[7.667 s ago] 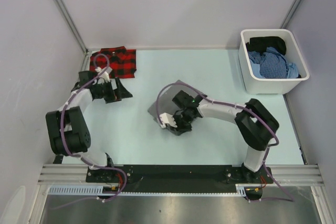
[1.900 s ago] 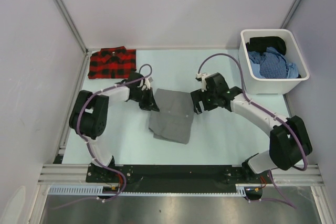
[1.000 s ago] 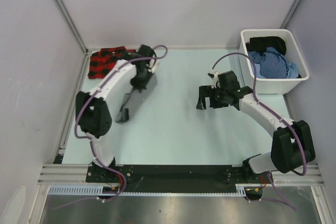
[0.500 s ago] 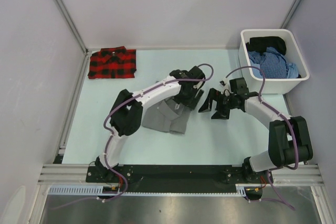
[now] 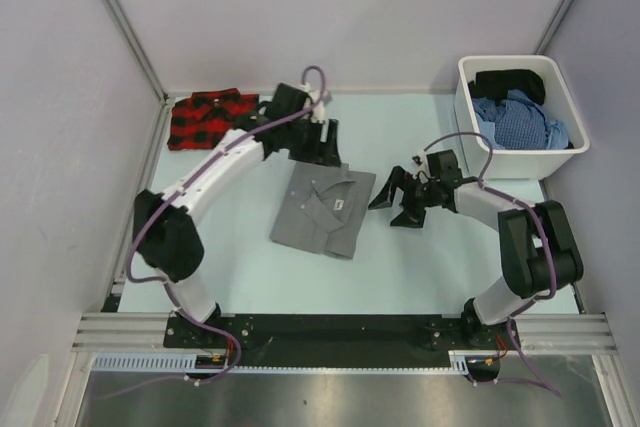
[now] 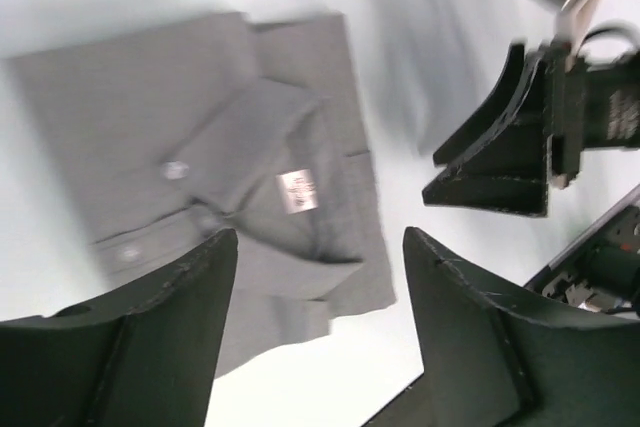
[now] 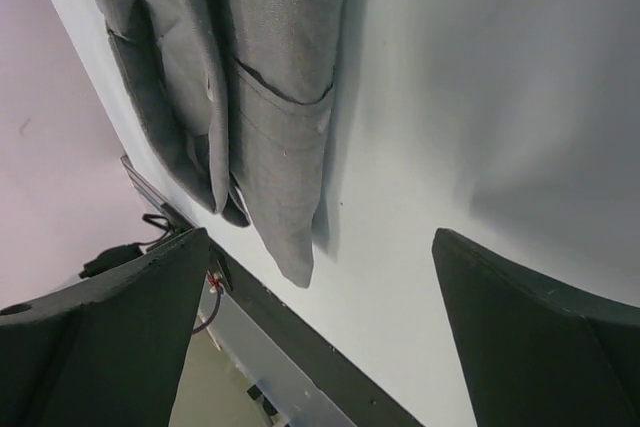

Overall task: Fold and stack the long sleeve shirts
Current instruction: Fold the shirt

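A grey shirt [image 5: 322,211] lies folded flat in the middle of the pale table [image 5: 430,267], its collar and small white label [image 5: 340,204] facing up. A red-and-black plaid shirt [image 5: 213,119] lies folded in the far left corner, well apart from it. The left gripper [image 5: 326,143] hangs over the grey shirt's far edge, the right gripper [image 5: 394,203] sits just right of the shirt with fingers spread on nothing, and a white bin [image 5: 515,163] at the far right holds blue and black clothes [image 5: 520,119].
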